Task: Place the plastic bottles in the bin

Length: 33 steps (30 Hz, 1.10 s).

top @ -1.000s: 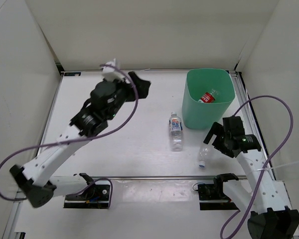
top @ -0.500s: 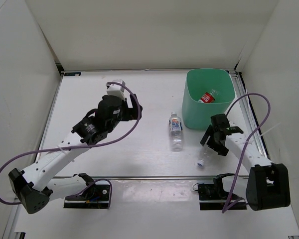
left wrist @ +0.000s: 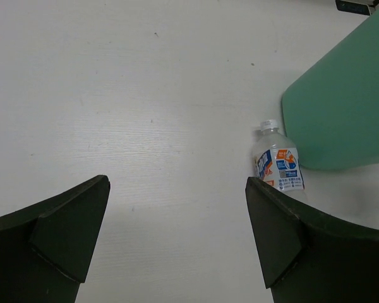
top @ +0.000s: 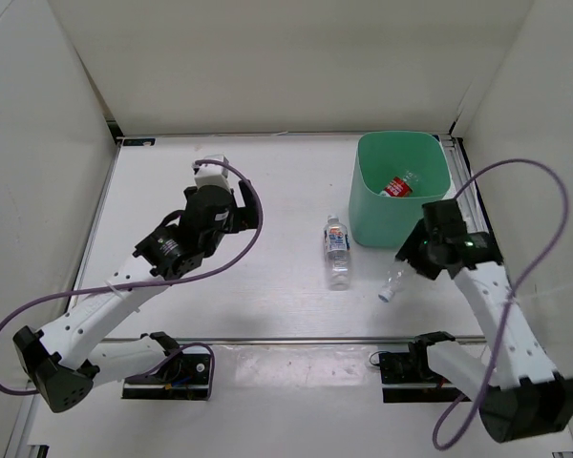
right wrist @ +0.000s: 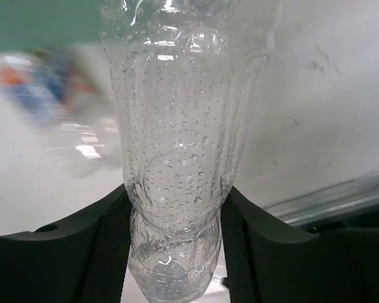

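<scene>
My right gripper (top: 408, 261) (right wrist: 174, 221) is shut on the unlabelled clear bottle (top: 392, 282) (right wrist: 183, 145), gripping its lower body, cap end pointing down-left, just in front of the mint-green bin (top: 401, 186). The red-labelled bottle (top: 397, 186) lies inside the bin. A blue-white labelled bottle (top: 337, 252) (left wrist: 277, 165) lies on the table left of the bin (left wrist: 344, 107). My left gripper (top: 251, 215) (left wrist: 177, 221) stands open over bare table, left of that bottle, with nothing between its fingers.
White walls enclose the table on three sides. A metal rail (top: 296, 340) runs along the near edge by the arm bases. Purple cables (top: 540, 239) loop from both arms.
My right gripper has closed on the unlabelled bottle and raised it off the table towards the bin. The left arm has drawn back from the far edge towards the table's middle.
</scene>
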Each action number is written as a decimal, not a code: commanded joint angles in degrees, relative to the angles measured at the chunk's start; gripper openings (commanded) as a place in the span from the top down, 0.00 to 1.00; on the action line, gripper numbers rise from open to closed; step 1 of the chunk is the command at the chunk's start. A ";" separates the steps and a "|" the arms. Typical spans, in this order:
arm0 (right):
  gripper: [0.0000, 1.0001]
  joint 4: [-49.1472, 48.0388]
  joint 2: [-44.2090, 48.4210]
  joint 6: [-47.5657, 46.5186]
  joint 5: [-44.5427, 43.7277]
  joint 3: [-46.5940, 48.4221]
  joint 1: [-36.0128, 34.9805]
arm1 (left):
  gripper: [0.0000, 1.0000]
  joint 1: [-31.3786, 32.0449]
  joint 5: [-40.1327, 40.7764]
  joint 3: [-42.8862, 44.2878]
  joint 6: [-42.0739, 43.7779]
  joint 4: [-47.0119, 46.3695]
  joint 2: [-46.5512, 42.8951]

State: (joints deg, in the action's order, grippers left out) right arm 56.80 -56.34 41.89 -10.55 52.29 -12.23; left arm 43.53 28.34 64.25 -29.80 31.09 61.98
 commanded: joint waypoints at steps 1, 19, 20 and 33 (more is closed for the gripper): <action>0.66 7.19 6.93 0.56 -2.70 13.15 -0.34 | 0.00 -0.90 1.20 0.80 -2.54 1.96 -1.86; 0.27 -14.43 -30.94 -11.84 -24.17 53.29 -0.34 | 0.00 -14.52 -36.24 9.92 -1.40 11.18 14.13; 0.19 -14.43 -30.42 -11.05 -23.39 52.13 -0.34 | 0.00 -15.05 -38.25 11.06 -1.40 11.18 15.18; 0.00 -13.11 -11.17 -7.70 -12.40 39.21 -3.67 | 0.00 -6.36 -52.87 24.85 -4.39 1.34 43.11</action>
State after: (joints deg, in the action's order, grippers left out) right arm 44.75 -70.26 34.13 -26.13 94.30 -14.70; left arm 33.01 -22.72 84.75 -33.17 33.43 100.71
